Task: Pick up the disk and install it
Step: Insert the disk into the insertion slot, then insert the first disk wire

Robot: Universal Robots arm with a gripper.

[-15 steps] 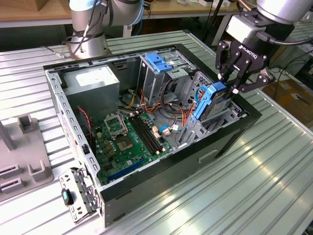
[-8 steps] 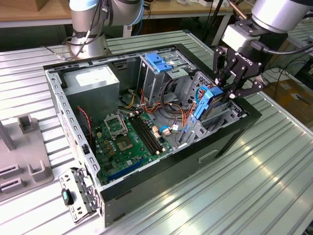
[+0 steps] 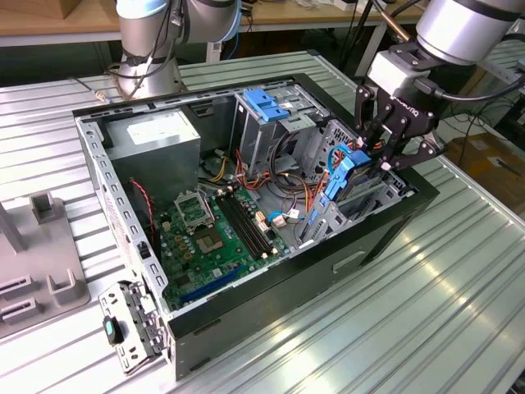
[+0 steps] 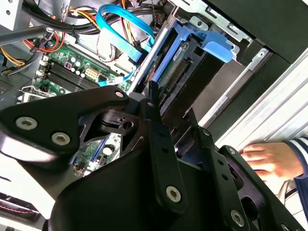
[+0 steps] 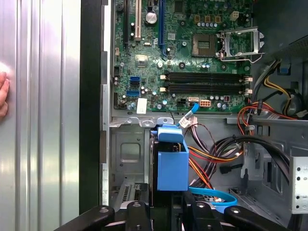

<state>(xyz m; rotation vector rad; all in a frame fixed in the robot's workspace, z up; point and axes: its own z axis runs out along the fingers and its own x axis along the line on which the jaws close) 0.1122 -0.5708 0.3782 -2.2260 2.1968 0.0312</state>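
Gripper point(image 3: 384, 158) is clamping the disk point(image 3: 340, 176), holding it on edge, partly down in the bay at the open case's point(image 3: 271, 316) end on the exterior view's right. Motherboard point(image 3: 217, 238) is lying exposed to its left.

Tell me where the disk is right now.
At the exterior view's right, the disk stands on edge inside the computer case, held by the gripper, beside the cables.
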